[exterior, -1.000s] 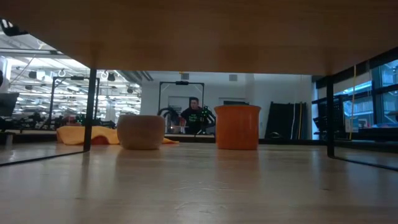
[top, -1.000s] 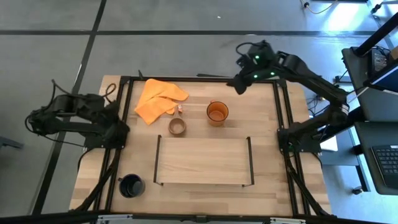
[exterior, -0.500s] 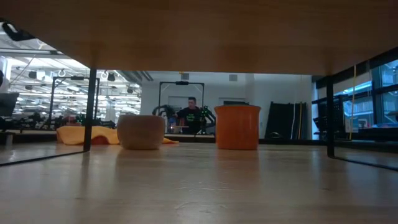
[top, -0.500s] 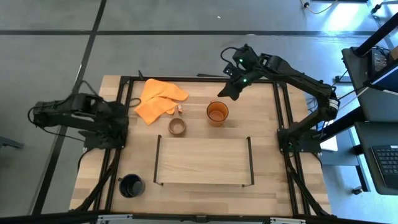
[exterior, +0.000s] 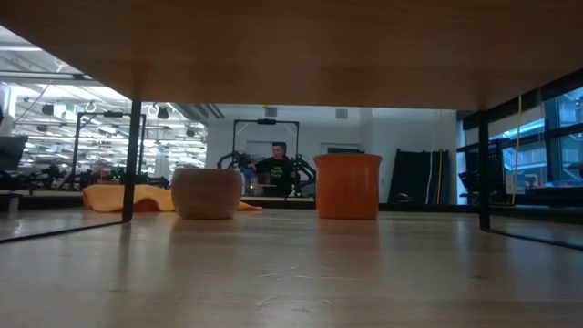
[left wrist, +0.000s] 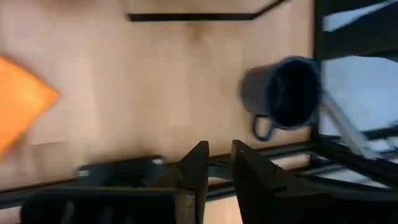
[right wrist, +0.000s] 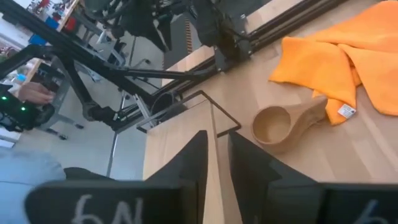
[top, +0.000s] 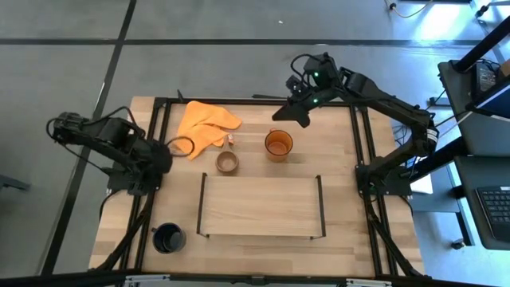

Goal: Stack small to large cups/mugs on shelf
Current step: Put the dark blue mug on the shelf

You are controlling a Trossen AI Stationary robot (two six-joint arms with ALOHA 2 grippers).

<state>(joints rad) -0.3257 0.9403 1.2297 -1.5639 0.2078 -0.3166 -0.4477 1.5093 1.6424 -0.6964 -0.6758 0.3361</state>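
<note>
**Three cups off the shelf, both tools holding nothing**

High view: the shelf (top: 261, 206) sits mid-counter toward the near edge, nothing on it. The small tan wooden cup (top: 227, 162) and the translucent orange mug (top: 278, 144) stand side by side, apart, between the shelf and the counter's far edge. The black mug (top: 168, 237) is alone near the near-left corner, outside the shelf's frame. An orange cloth (top: 202, 126) lies crumpled toward the far-left corner, close to the wooden cup. The left tool (top: 163, 154) hangs over the counter's left edge; the right tool (top: 288, 115) hovers by the far edge, beyond the orange mug. The counter (top: 343, 159) is light wood under a black outer frame.

Low view: the wooden cup (exterior: 207, 192) and orange mug (exterior: 347, 186) stand upright on the counter, the cloth (exterior: 118, 198) behind them. A person (exterior: 277, 169) shows in the room far behind.

Left wrist view: the left tool's fingers (left wrist: 196, 174) stand slightly apart, gripping nothing; the black mug (left wrist: 286, 93) lies ahead, its handle toward the camera.

Right wrist view: the right tool's fingers (right wrist: 193, 158) are a narrow gap apart, holding nothing. The wooden cup (right wrist: 280, 126) touches the cloth (right wrist: 348, 56), whose small white tag carries print too tiny to read.
</note>
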